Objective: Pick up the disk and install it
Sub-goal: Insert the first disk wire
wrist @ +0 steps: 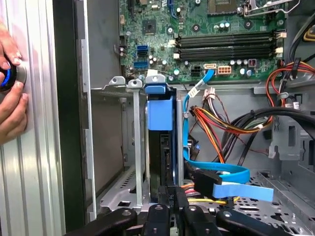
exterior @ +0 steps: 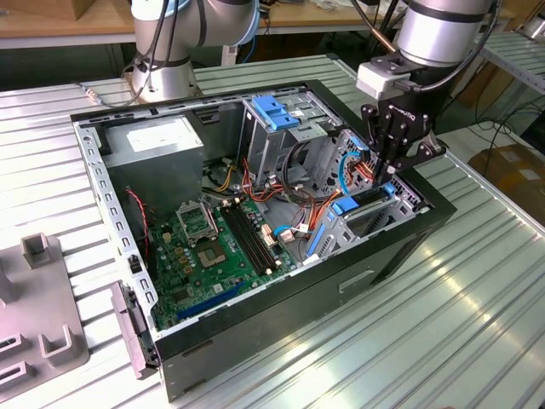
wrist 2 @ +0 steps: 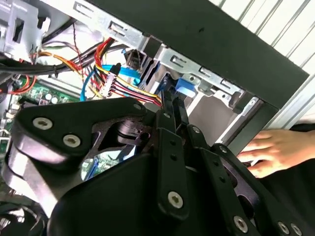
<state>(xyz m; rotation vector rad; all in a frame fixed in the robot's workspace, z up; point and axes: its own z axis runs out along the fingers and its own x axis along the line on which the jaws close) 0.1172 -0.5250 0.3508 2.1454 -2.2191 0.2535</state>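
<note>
- gripper (exterior: 390,175) is down inside the open PC case (exterior: 298,298), at the drive cage (wrist: 138,147) on the exterior view's right
- the disk (wrist: 160,113) stands on edge in a cage slot, its blue carrier end toward the motherboard (wrist: 221,44)
- fingers (wrist 2: 168,110) are pressed close together at the disk's near end; can't tell if they pinch its edge or just bear on it
- judgement: pick-up is done and the disk looks mostly in; full seating not confirmable, gripper not let go
- a person's hand (wrist: 10,98) rests on a button on the tabletop (exterior: 443,341) beside the case
</note>
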